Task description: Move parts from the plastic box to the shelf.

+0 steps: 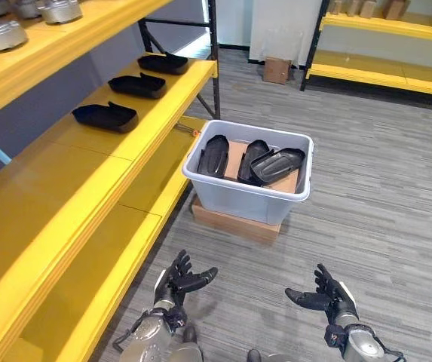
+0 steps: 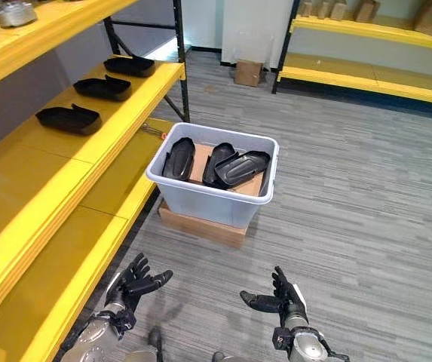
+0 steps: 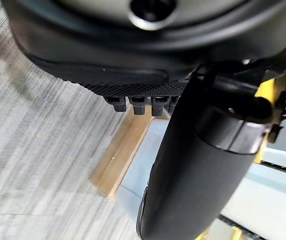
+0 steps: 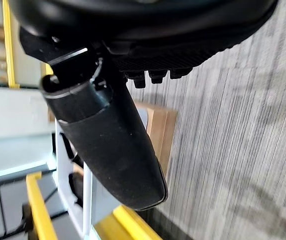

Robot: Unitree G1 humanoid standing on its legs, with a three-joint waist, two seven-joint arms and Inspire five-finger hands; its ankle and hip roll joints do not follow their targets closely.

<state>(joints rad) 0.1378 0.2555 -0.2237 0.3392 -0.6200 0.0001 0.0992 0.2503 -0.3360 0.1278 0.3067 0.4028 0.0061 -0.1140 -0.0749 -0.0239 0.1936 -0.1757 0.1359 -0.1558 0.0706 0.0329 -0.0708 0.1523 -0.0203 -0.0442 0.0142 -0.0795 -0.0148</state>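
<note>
A grey plastic box [image 1: 240, 197] stands on a flat cardboard slab [image 1: 231, 219] on the floor ahead of me. Three black moulded parts [image 1: 276, 164] lie inside it on a brown liner. Three more black parts [image 1: 105, 116] rest in a row on the middle board of the yellow shelf [image 1: 117, 162] to my left. My left hand [image 1: 179, 280] and my right hand [image 1: 327, 298] hover high above the carpet, short of the box, both open with fingers spread and holding nothing.
Grey metal parts [image 1: 4, 32] sit on the shelf's top board. A small cardboard box [image 1: 277, 69] stands on the floor at the back. Another yellow rack [image 1: 385, 72] lines the far right wall. Grey carpet [image 1: 381, 188] spreads to the right of the box.
</note>
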